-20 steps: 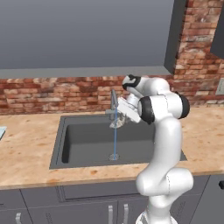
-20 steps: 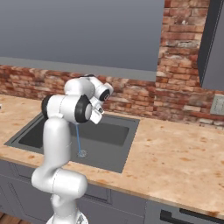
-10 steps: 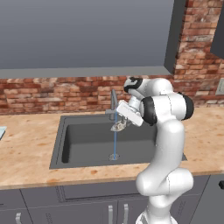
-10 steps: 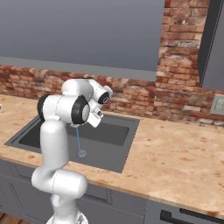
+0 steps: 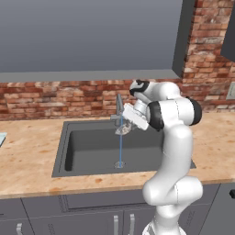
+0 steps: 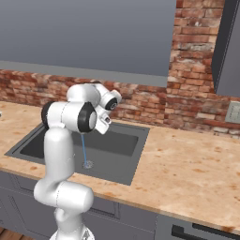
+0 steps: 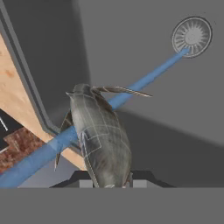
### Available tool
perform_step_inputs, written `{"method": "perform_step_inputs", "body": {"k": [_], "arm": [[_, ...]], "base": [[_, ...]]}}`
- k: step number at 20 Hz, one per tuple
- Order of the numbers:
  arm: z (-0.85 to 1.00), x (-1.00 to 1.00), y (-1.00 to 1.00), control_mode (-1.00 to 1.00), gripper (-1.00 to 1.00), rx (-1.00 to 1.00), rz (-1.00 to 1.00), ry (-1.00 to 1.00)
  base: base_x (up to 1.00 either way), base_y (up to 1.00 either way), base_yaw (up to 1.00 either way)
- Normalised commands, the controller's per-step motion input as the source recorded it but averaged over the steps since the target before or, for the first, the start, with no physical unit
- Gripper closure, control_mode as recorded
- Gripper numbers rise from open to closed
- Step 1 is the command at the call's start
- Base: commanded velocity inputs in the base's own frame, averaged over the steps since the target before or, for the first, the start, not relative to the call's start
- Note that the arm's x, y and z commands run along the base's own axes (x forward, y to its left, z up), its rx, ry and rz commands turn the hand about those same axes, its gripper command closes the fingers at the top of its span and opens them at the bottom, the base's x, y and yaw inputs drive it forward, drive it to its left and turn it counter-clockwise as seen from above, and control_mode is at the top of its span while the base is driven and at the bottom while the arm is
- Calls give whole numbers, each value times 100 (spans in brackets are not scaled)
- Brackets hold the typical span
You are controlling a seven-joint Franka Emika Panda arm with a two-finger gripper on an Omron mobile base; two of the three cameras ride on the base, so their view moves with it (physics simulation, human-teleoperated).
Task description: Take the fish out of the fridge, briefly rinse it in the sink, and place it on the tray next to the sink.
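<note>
Fingers: the gripper [image 5: 125, 127] hangs over the sink, its two dark fingers [image 7: 83, 181] closed on the tail end of the fish, their tips barely showing at either side of it
Fish: one fish [image 7: 99, 138], slim and silvery-grey with a faint net pattern over a smooth rounded body, thin pointed fins spreading from its far end; it is held above the basin, touching the water stream, which crosses just behind it in the hand view
Fish from the base: it shows as a small grey shape [image 5: 123, 129] at the end of the hand, right under the spout
Water: one thin, straight blue stream [image 5: 120, 144] falling from the faucet down to the drain
Drain: one round, ribbed grey drain [image 7: 191, 36] in the flat basin floor, where the stream lands
Faucet: one slim grey curved faucet [image 5: 118, 106] rising at the back rim of the sink, just beside the hand
Sink: one large dark-grey rectangular sink [image 5: 87, 147] with smooth matte walls, sunk into the table
Table: a speckled tan stone-look table [image 5: 27, 156] running along both sides of the basin
Tray: one pale blue-grey corner of the tray [image 5: 2, 137] at the left edge of the left base view, on the table well apart from the sink
Around: a red brick wall [image 5: 55, 98] behind the table, grey cabinet fronts below it
In the way: the white arm [image 6: 70, 117] hides the fish in the right base view
</note>
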Motion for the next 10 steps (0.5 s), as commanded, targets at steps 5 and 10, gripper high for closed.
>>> {"method": "perform_step_inputs", "body": {"k": [5,10], "arm": [[-2,34,0,-100,100,-4,-5,-5],[0,-15,0,-100,100,0,0,3]], "base": [[0,0,0],[0,0,0]]}}
